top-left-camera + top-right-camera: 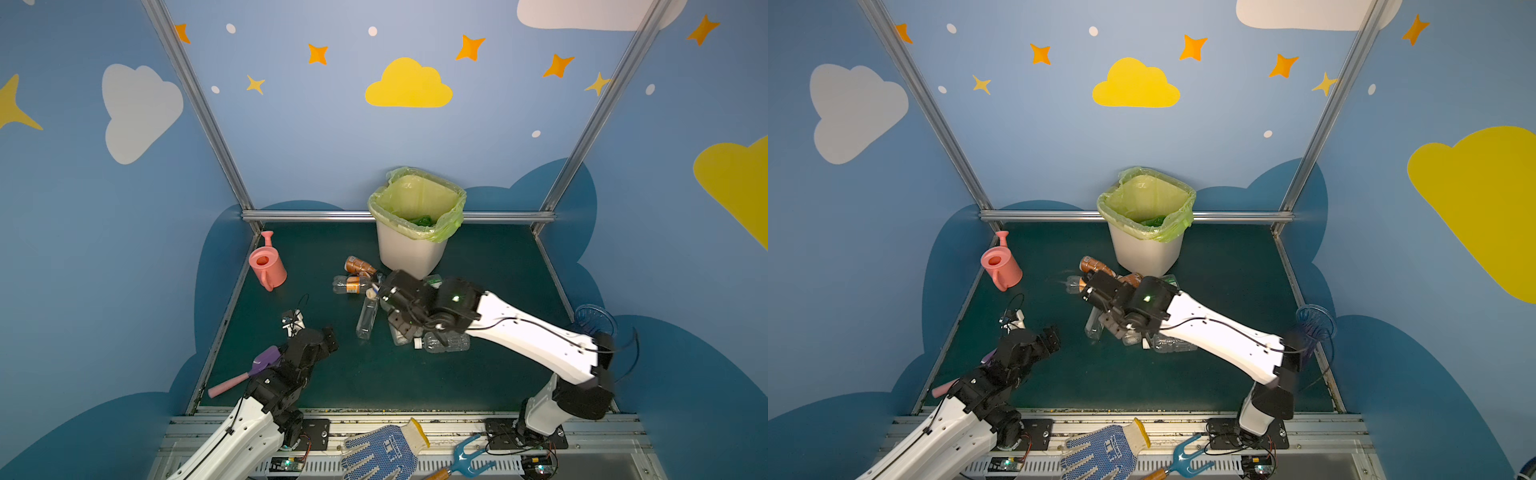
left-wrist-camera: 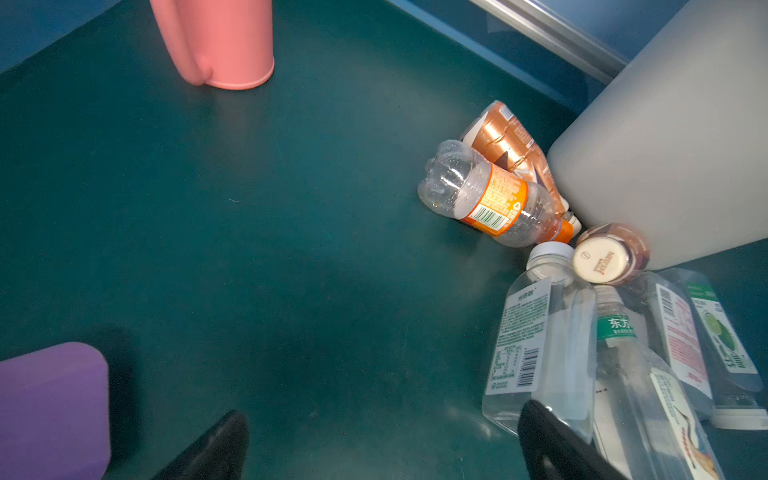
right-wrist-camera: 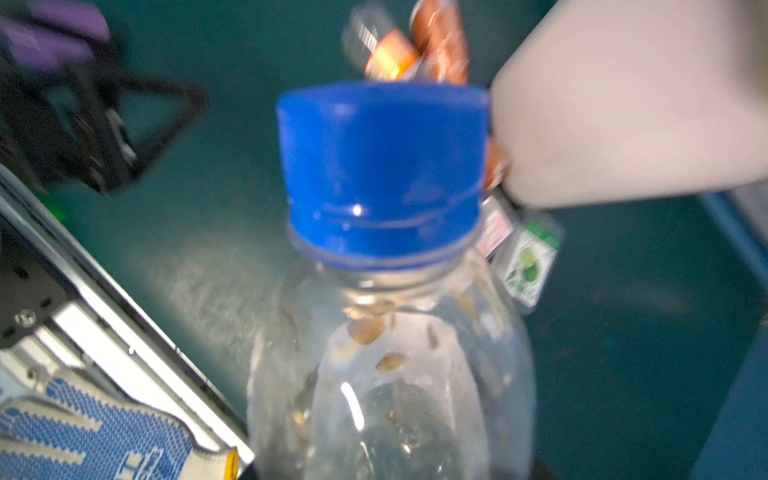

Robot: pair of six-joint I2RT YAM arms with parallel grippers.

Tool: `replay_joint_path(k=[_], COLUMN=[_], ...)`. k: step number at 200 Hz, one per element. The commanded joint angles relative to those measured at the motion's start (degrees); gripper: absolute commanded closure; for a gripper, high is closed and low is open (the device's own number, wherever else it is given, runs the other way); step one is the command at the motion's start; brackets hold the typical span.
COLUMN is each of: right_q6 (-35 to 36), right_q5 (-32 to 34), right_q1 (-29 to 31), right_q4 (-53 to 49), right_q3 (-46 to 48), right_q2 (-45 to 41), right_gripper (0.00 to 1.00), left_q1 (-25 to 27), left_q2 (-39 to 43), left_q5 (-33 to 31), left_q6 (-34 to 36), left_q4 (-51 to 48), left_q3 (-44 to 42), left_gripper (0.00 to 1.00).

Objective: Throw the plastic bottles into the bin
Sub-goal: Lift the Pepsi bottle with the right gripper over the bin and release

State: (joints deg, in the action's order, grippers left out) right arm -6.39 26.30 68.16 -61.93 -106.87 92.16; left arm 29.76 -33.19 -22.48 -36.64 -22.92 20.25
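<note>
Your surface is a dark green mat [image 1: 478,374] boxed in by blue walls [image 1: 291,137] painted with clouds and stars. At its back edge stands the off-white bin [image 1: 409,253], lined with a light-green bag [image 1: 451,224] with something green at the bottom; a pink watering can [image 1: 268,264] stands upright near the left wall. The bottles [image 1: 368,318] lie heaped before the bin: an orange-labelled bottle [image 2: 494,199], and a green-banded bottle [image 2: 615,324] reading "东方". Your right gripper [image 1: 384,293] is clamped on a clear blue-capped bottle [image 3: 382,166] beside the bin; your left gripper [image 2: 382,432] is spread wide.

Green-lined bin [image 1: 1144,253] behind scattered bottles [image 1: 1095,265]
</note>
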Motion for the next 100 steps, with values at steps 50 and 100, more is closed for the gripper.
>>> replay_joint_path(k=[50, 100], right_q6=[28.75, 5.79], right_q5=[6.51, -23.1], right_q1=[-9.47, -32.35], right_q4=[35.76, 13.9], right_q3=[-13.26, -35.74], right_q2=[-9.14, 16.38], right_gripper=[0.53, 0.45], left_q1=[-0.4, -0.31], left_q2=[-12.01, -17.18], left_q5=[3.74, 9.56], left_q6=[4.74, 7.62], left_q4=[7.59, 8.39], left_q3=[4.52, 8.71], left_gripper=[0.0, 0.0])
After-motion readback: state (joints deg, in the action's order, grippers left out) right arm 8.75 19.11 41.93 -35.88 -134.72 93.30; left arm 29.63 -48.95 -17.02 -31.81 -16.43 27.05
